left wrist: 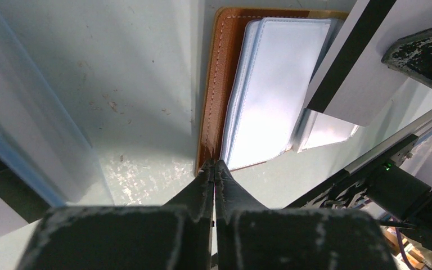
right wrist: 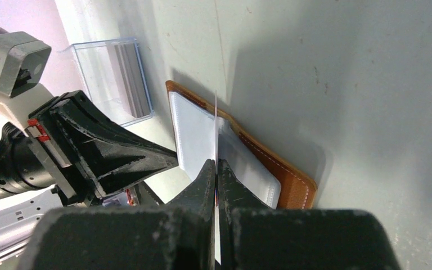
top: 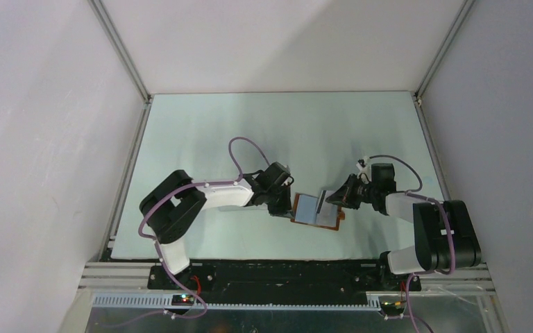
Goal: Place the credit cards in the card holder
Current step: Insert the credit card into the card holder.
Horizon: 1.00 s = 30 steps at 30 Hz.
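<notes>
While the card holder (top: 316, 211) lies open at frame centre, edge pinched by the left gripper (left wrist: 214, 169), a credit card (left wrist: 363, 90) is clamped in the right gripper (right wrist: 216, 169) above its pockets (left wrist: 275, 90); insertion, judged next, needs slot alignment.

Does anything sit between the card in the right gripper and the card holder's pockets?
Nothing visible. The right gripper holds the credit card over the open card holder and its pale pockets. The left gripper, shut, sits at the holder's corner, off to the side.
</notes>
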Motion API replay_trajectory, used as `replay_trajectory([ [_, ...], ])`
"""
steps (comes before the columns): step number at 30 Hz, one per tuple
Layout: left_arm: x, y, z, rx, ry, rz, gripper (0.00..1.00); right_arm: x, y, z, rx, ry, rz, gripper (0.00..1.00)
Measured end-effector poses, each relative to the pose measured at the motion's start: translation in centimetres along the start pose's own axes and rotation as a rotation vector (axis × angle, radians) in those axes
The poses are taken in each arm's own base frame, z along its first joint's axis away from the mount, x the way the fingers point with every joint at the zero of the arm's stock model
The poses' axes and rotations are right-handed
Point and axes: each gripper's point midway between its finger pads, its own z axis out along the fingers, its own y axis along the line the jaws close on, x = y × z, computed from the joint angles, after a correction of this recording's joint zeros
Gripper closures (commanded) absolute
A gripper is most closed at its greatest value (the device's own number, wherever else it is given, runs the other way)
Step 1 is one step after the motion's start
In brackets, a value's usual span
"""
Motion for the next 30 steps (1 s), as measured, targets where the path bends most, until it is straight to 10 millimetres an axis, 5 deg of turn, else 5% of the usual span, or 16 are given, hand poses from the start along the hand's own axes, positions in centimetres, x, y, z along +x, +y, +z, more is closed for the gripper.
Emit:
replay_trajectory([
  [30,0.2,-0.2,0.1,-0.017,0.038,-0.007,1.00,2.8,0.1,0.7,-0.029,0.086,0.079,1.00],
])
